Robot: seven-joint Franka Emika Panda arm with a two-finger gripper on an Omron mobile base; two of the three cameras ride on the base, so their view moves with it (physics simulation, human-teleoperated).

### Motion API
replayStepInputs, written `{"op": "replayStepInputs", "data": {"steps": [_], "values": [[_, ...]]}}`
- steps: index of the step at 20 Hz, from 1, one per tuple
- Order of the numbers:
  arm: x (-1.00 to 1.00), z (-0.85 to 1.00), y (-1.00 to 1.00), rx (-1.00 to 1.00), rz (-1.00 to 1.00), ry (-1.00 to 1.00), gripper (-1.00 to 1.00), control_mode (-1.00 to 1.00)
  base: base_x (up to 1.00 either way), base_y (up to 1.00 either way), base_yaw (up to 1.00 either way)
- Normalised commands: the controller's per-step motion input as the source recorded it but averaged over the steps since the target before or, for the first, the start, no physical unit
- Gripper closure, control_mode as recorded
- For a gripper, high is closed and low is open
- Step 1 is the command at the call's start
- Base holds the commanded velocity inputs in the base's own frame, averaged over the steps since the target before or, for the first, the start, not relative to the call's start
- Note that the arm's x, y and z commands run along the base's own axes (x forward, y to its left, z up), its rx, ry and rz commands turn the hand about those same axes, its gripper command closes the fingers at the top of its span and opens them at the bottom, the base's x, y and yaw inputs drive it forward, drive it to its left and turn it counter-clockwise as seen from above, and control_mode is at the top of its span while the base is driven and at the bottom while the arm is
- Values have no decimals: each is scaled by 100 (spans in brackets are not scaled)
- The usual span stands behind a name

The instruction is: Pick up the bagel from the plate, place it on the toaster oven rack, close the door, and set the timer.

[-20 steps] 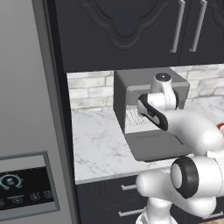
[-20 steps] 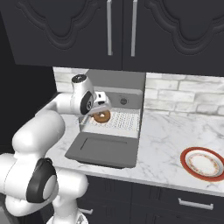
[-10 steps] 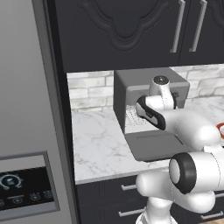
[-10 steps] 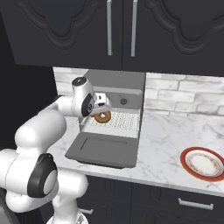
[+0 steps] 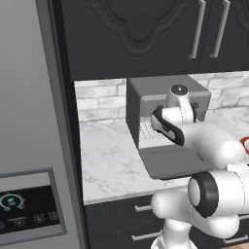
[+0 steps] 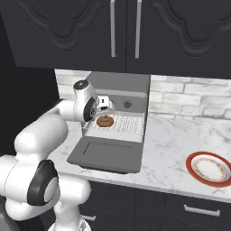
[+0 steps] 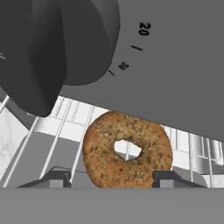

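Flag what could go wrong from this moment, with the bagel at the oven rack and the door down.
1. The golden-brown bagel ring sits between the tool's spread fingertips; pulling back could drag it off the silvery wire rack.
2. It lies near the rack's front, so it might roll onto the lowered dark grey door panel.
3. The hand is close under the round timer knob and may bump it.

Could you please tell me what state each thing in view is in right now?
bagel: lying on the rack, between the claw's tips.
toaster oven rack: inside the oven, carrying the bagel.
door: folded down, open.
plate: on the counter, right of the oven, nothing on it.
claw: open, tips either side of the bagel.
cabinet doors: closed.
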Motion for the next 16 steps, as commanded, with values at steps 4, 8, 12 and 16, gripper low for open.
{"op": "replayStepInputs", "data": {"steps": [4, 8, 12, 16], "values": [[-81, 46, 0, 4, 0, -7, -100, -100, 0, 0, 0], [-100, 27, -4, 10, 0, 0, -100, -100, 0, 0, 0], [-74, -13, -1, 8, -6, 5, -100, -100, 0, 0, 0], [-4, -36, 0, 4, -9, 16, -100, -100, 0, 0, 0]]}}
